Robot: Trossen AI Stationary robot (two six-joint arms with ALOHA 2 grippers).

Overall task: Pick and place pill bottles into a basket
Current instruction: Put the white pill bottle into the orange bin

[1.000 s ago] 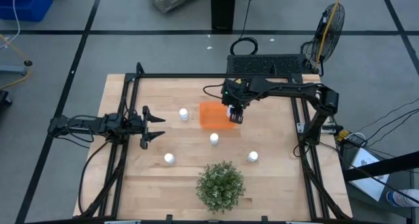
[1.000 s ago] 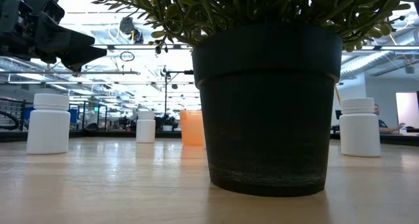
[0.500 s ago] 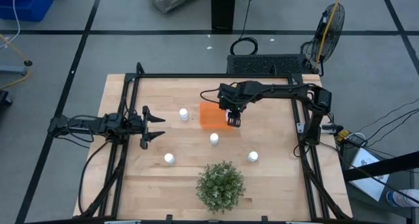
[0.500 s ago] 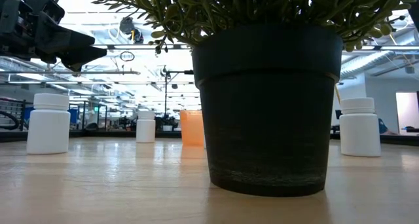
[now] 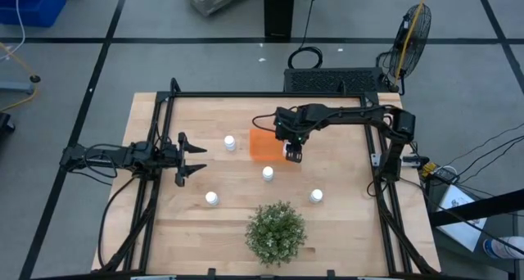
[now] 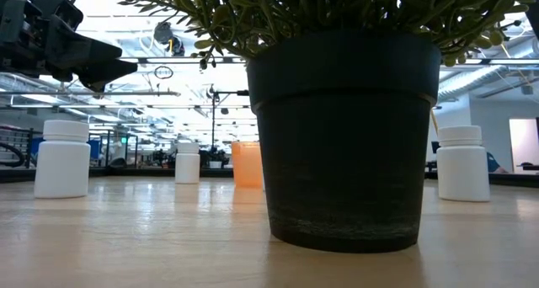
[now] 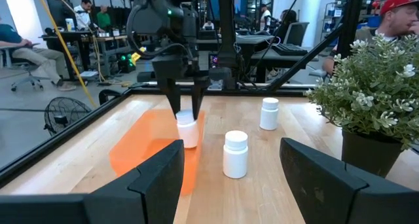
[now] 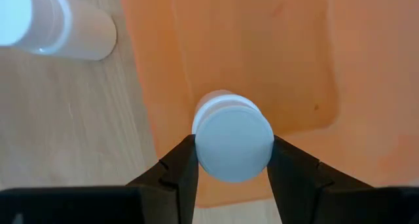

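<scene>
My right gripper (image 5: 292, 153) is shut on a white pill bottle (image 8: 232, 144) over the right end of the orange basket (image 5: 262, 145); it also shows in the left wrist view (image 7: 186, 109). Three more white bottles stand upright on the table, one left of the basket (image 5: 230, 142), one just in front of it (image 5: 268, 173) and one at the near left (image 5: 212, 198). Another stands at the near right (image 5: 316, 196). My left gripper (image 5: 195, 157) is open and empty at the table's left. My right gripper pinches the bottle's cap (image 8: 204, 152) between its two fingers, one on each side. The fingers (image 7: 173, 96) come from above, pointing down. The bottle (image 7: 187, 133) hangs upright below them, low over the basket; whether its bottom touches the basket I cannot tell.
A green bushy plant in a dark pot (image 5: 276, 231) stands at the table's near edge and fills the middle of the low view (image 6: 345, 136). A black frame (image 5: 246, 95) runs round the tabletop. People sit in the room beyond the table (image 7: 393, 18).
My right gripper, still shut on the bottle, has gone a little toward the table's near edge over the basket's right end. The bottle has stayed upright in its fingers.
</scene>
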